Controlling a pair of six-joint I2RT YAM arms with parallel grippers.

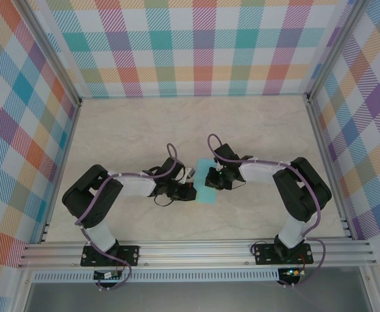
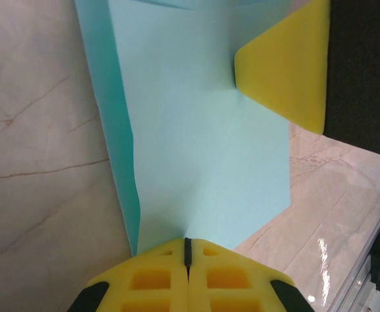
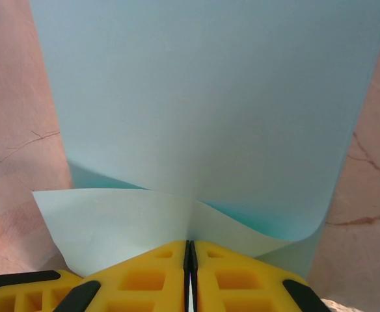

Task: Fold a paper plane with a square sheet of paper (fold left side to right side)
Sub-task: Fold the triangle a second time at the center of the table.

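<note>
The light-turquoise square sheet of paper [image 1: 206, 188] lies mid-table between both arms, bent over on itself. My left gripper [image 1: 190, 190] is shut on its left edge. In the left wrist view the sheet [image 2: 203, 130] runs away from the closed yellow jaws of the left gripper [image 2: 187, 246], with a crease line starting at the pinch. A yellow finger [image 2: 284, 71] of the right gripper touches the sheet's far side. My right gripper [image 1: 215, 180] is closing on a curled-over flap; in its wrist view the sheet [image 3: 203, 97] arches above the right gripper [image 3: 190, 246]. The paper plane is out of view.
The pale marbled table [image 1: 177, 123] is boxed in by multicoloured plaid walls [image 1: 196, 45] at the back and on both sides. Aluminium rails [image 1: 196, 250] run along the near edge by the arm bases. Bare table lies behind and beside the sheet.
</note>
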